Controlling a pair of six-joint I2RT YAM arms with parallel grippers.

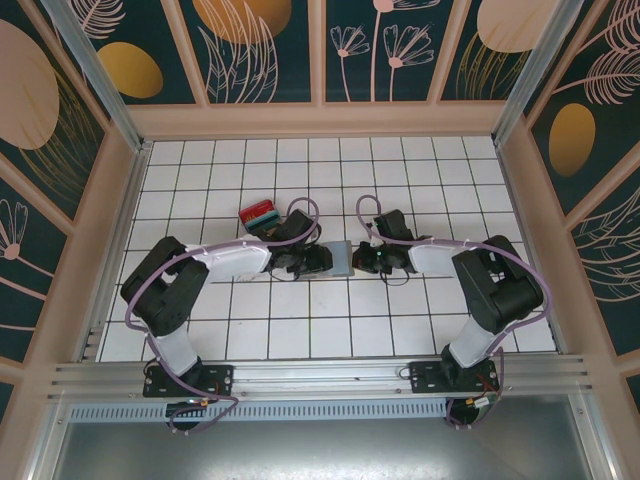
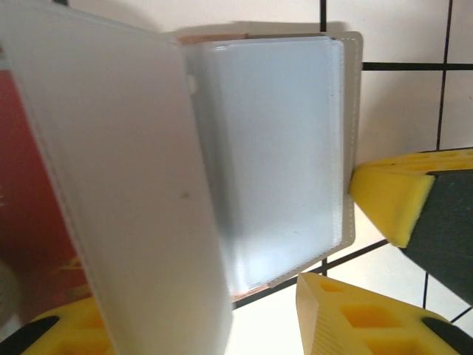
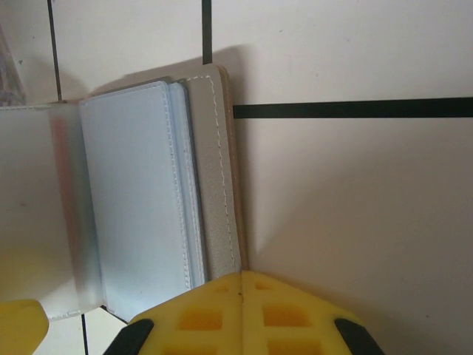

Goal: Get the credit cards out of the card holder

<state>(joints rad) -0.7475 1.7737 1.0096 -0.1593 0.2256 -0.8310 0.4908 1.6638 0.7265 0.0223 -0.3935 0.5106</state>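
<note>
At counter (image 1: 400, 325) centre: R hand (image 3: 240, 285), clenched, tips on card holder (image 3: 140, 200) edge; L hand (image 2: 199, 325), fingers apart, straddles its raised flap (image 2: 126, 185).

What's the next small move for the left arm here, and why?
Probably close the left gripper on the lifted translucent sleeve and peel it further over. Its fingers sit apart on either side of that sleeve, while the shut right gripper presses on the card holder's edge, seemingly pinning it. Whether a card remains in the pale pockets I can't tell.
</note>
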